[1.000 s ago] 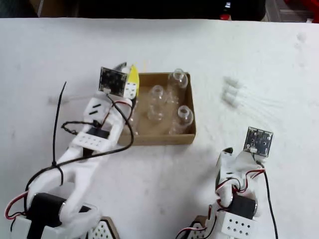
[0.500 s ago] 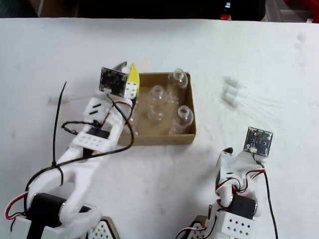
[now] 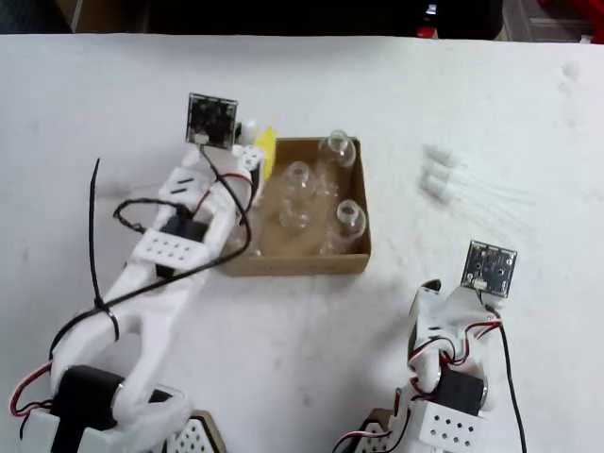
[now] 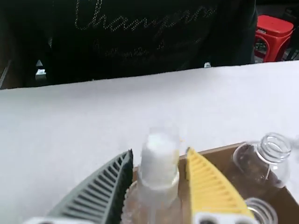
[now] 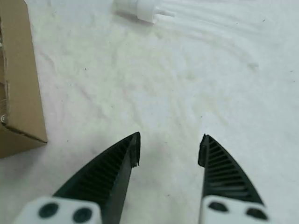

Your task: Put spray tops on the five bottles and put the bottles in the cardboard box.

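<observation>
The open cardboard box (image 3: 302, 262) sits mid-bench (image 3: 311, 330). Three clear bottles (image 3: 296, 193) stand upright inside it with bare, open necks: one at the far right corner, one near the middle, one by the near right corner. A capped bottle (image 4: 156, 183), clear with a white spray top on its neck, stands upright at the box's far left corner, between the open jaws of the left gripper (image 4: 159, 151). White spray tops (image 3: 437, 174) lie clustered well right of the box, their thin tubes trailing rightward.
</observation>
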Tool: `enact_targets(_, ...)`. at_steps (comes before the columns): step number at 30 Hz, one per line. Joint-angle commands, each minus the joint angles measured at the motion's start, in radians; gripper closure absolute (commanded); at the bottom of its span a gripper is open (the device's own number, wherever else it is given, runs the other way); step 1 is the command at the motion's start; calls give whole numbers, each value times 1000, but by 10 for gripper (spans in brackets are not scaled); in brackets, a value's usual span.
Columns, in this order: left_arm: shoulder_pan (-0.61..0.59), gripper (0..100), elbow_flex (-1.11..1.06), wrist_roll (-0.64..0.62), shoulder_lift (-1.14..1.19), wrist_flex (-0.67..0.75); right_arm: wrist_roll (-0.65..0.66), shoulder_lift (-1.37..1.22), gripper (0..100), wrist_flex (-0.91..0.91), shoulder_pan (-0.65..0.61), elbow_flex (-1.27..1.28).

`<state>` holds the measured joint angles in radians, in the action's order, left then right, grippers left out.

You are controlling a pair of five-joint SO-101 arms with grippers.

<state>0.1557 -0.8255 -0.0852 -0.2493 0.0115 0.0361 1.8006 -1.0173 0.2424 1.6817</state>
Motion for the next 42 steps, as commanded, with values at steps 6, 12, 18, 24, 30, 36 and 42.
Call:
enact_targets(6, -16, 804, 61, -15, -53, -17, -2, 4, 814, -4, -1, 8)
enact_targets(12, -18, 801, 72, -18, -191, -138, -2, 4, 814, -4, -1, 8)
enact_targets(18, -18, 801, 74, -49, -374, -269, -2, 4, 814, -4, -1, 8)
enact_targets(24, -62, 804, 170, -55, -473, -489, -2, 4, 814, -4, -1, 8)
enact_targets(30, -257, 801, 523, -44, -335, -905, -2, 4, 814, -4, -1, 8)
enact_targets(36, -444, 804, 950, 247, -67, -1344, -2, 4, 814, -4, 1, 8)
enact_targets(42, -575, 803, 1263, 348, 199, -1645, -2, 4, 814, -5, 1, 8)
